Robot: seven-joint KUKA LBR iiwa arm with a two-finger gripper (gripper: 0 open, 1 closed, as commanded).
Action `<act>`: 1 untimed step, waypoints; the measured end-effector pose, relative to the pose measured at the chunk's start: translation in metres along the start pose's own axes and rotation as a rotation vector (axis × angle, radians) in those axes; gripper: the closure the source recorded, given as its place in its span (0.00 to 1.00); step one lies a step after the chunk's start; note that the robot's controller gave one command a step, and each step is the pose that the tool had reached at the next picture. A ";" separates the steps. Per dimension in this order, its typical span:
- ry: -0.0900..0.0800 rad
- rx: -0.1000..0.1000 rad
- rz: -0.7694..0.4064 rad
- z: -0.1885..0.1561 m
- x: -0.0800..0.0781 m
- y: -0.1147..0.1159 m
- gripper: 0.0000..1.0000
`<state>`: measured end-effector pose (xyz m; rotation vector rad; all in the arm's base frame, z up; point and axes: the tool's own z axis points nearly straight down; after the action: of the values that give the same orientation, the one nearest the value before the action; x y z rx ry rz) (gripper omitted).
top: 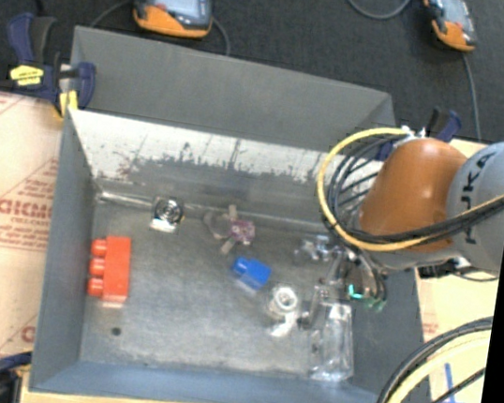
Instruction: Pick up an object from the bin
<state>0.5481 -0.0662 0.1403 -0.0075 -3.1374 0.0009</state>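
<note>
My gripper (337,287) hangs low over the right side of the bin, just under the arm's orange cover. Directly below it lies a clear plastic piece (333,347) against the right wall. A small white ring-shaped thing (284,303) rests just left of the gripper, with a white scrap under it. Further left is a small blue block (250,272). Nothing can be made out inside the gripper.
A red toy brick (109,269) lies at the left of the bin floor. Near the back wall sit a shiny silver round thing (168,213) and a brownish-purple figure (233,229). The arm and its cables cover the bin's right back corner.
</note>
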 end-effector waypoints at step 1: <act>-0.003 0.000 -0.056 0.072 -0.014 -0.005 0.00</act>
<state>0.5620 -0.0712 0.0682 0.0799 -3.1391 0.0014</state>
